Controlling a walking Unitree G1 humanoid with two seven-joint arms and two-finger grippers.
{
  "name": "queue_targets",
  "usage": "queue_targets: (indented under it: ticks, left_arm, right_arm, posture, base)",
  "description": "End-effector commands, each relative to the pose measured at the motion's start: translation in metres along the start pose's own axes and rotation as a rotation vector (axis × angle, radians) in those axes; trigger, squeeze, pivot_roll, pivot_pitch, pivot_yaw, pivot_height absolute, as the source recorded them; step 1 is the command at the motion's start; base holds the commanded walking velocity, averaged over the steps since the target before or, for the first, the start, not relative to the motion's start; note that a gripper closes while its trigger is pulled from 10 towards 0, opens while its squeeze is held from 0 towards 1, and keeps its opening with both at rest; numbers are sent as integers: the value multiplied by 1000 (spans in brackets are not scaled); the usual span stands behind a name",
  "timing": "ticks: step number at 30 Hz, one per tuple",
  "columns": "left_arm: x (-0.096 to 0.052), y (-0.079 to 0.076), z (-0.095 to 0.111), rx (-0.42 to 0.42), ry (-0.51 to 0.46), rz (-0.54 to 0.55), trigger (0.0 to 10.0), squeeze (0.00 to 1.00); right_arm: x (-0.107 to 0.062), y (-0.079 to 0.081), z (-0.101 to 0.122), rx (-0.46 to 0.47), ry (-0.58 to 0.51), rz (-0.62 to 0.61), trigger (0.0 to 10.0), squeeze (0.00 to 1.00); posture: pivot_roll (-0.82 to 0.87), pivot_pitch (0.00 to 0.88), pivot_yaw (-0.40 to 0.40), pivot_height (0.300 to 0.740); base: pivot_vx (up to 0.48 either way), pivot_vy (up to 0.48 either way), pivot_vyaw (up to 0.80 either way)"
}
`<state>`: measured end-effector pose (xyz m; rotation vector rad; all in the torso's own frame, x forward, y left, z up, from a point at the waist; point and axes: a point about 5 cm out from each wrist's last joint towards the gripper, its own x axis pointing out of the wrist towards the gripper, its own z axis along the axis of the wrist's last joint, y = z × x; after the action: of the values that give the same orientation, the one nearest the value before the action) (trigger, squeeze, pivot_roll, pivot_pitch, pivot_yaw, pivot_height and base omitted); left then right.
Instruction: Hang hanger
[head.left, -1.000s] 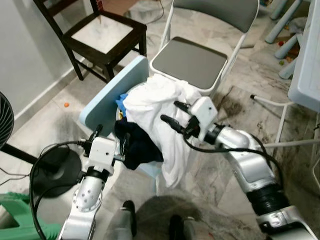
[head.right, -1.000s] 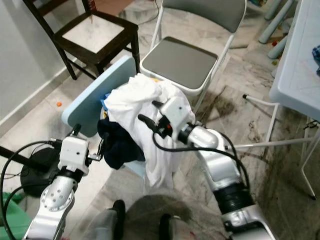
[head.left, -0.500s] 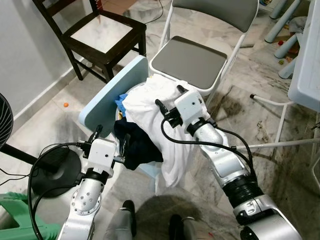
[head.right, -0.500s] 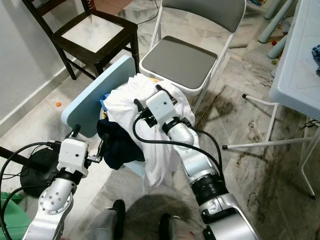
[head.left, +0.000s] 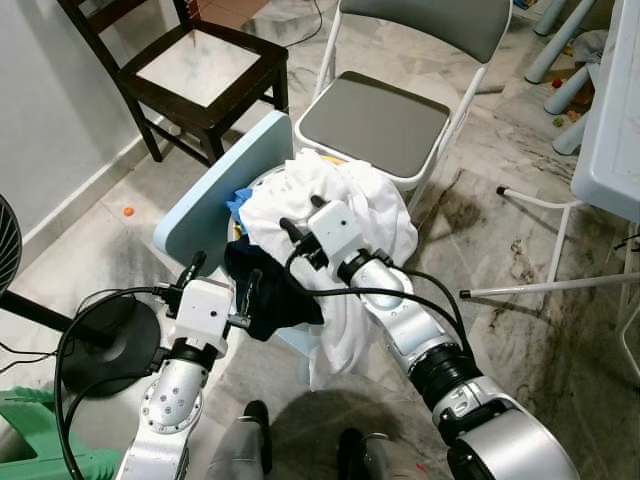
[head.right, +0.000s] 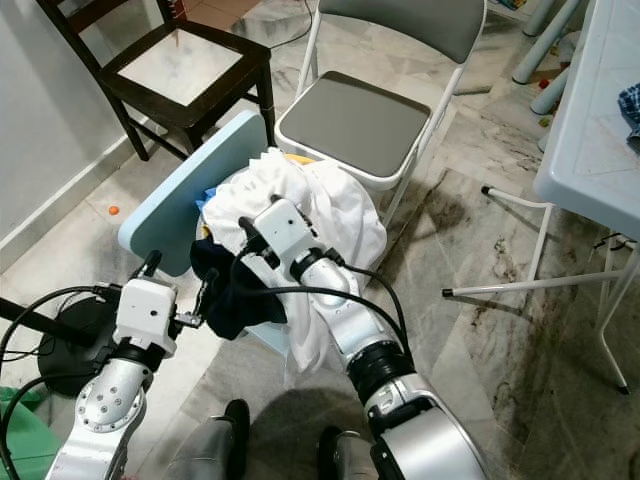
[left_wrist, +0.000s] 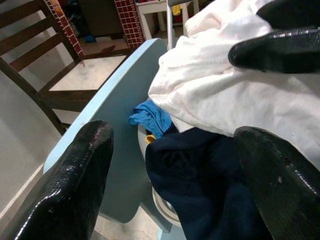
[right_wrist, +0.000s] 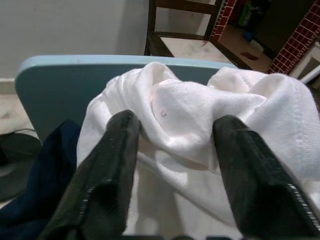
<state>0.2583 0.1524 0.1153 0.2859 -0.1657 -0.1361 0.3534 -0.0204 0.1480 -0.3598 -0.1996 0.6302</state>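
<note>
A pile of clothes lies on a small light-blue chair: a white garment on top, a dark navy garment beneath and a blue cloth at the back. My right gripper is open and pressed down into the white garment, its fingers straddling a raised fold. My left gripper is open just in front of the navy garment, not touching it. I see no hanger in any view.
A grey folding chair stands right behind the pile and a dark wooden chair at the back left. A white table edge is on the right. A fan base and a green object sit at my left.
My right arm has swung left across the white garment, and its gripper now presses into the pile's left side. The left arm has stayed put.
</note>
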Motion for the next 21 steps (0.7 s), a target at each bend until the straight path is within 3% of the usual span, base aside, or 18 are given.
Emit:
queue_targets:
  ticks: [1, 8, 12, 21]
  left_arm:
    - [-6, -1, -3, 10, 21, -11, 10000, 0]
    - [-7, 0, -3, 13, 26, 0, 10000, 0]
    - [-5, -1, -3, 11, 25, -2, 10000, 0]
    - [-1, -2, -2, 12, 17, -9, 10000, 0]
  right_arm:
    - [-2, 3, -6, -29, 20, 11, 0, 0]
    - [-18, -16, -25, -61, 74, -65, 0, 0]
    - [-27, -31, -29, -29, 64, -144, 0, 0]
    - [-43, -42, -35, -17, 53, -136, 0, 0]
  posture:
    - [344, 332, -74, 740]
    - [340, 330, -79, 740]
    - [331, 325, -77, 740]
    - [318, 315, -71, 740]
  base:
    - [0, 0, 0]
    - [0, 0, 0]
    - [0, 0, 0]
    - [0, 0, 0]
